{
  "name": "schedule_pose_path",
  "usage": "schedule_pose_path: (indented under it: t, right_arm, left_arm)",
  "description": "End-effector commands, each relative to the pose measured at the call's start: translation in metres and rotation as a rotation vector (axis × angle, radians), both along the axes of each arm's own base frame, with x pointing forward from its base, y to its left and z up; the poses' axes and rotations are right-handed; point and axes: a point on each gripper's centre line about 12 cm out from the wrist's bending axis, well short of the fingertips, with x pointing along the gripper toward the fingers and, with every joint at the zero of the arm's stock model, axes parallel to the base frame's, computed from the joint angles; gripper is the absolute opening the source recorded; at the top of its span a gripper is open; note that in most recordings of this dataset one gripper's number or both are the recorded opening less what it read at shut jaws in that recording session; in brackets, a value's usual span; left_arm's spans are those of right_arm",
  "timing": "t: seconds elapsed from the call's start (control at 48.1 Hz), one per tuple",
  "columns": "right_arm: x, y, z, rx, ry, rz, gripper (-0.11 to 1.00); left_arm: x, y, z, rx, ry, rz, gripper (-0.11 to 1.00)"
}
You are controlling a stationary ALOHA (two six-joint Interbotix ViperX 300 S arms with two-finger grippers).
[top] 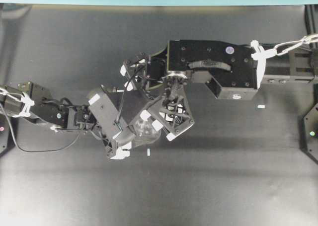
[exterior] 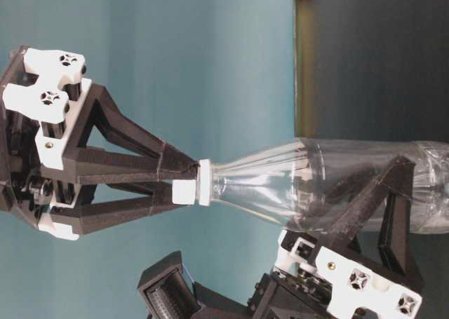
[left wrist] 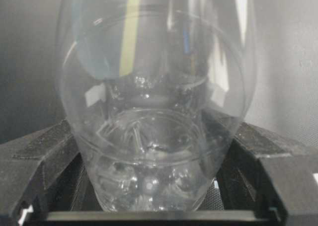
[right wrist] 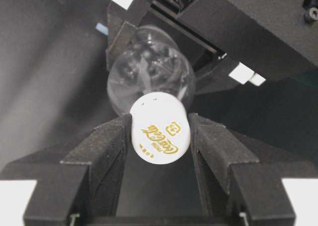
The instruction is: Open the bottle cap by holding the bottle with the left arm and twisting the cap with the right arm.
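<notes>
Bottle cap (right wrist: 160,130) sits clamped between the two black fingers (right wrist: 102,151) of the right gripper (right wrist: 160,136); the right wrist view shows the jaws part-way closed and pressed to either side of the white cap, whose top carries gold script lettering that no other view reveals. Behind the cap in that view the clear bottle (right wrist: 149,77) recedes toward the left gripper's black housing. The table-level view, which is turned on its side, shows what the wrist camera cannot: the cap (exterior: 189,190) is seated on the neck, with the white collar ring just behind it, and the openwork triangular right gripper (exterior: 188,182) closes on it from the neck end, while the bottle (exterior: 316,186) widens away to its body, where the left gripper (exterior: 372,193) grips it with one finger seen dark through the plastic. The left wrist view looks straight at the rounded body (left wrist: 154,112), filling the frame, with the left gripper's fingers (left wrist: 44,151) set wide and touching both flanks of the bottle. From overhead the bottle (top: 146,129) is mostly hidden beneath the two grippers that meet near the middle of the dark table (top: 223,176); the left arm (top: 44,112) reaches in from the left and the boxy right arm (top: 218,67) from the right.
</notes>
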Motion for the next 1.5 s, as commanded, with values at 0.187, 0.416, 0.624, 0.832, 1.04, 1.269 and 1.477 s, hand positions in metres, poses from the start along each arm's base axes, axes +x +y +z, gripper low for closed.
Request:
schedule_pose_path:
  t: [0.187, 0.416, 0.624, 0.832, 1.04, 1.269, 1.477]
  right_arm:
    - [0.004, 0.005, 0.016, 0.020, -0.090, -0.063, 0.78]
    - [-0.001, 0.011, 0.046, 0.072, -0.151, -0.196, 0.82]
    - [-0.003, 0.023, 0.085, 0.251, -0.147, -0.612, 0.82]
    - [0.008, 0.017, 0.096, 0.384, -0.051, -1.086, 0.81]
    - [0.022, 0.030, 0.062, 0.344, 0.058, -1.192, 0.80]
    - [0.025, 0.034, 0.037, 0.308, 0.112, -1.228, 0.80]
    - [0.018, 0.029, 0.021, 0.271, 0.140, -1.246, 0.80]
  left_arm:
    - [0.001, -0.002, 0.003, 0.002, -0.008, -0.007, 0.79]
    - [0.000, -0.002, 0.001, -0.001, 0.006, -0.006, 0.79]
    - [0.000, -0.002, 0.001, -0.007, 0.008, -0.004, 0.79]
    - [-0.001, -0.005, 0.000, -0.009, 0.010, -0.012, 0.79]
    - [-0.001, -0.005, 0.000, -0.009, 0.011, -0.012, 0.79]
    - [-0.001, -0.006, 0.000, -0.009, 0.010, -0.014, 0.79]
    - [-0.001, -0.006, 0.001, -0.009, 0.010, -0.013, 0.79]
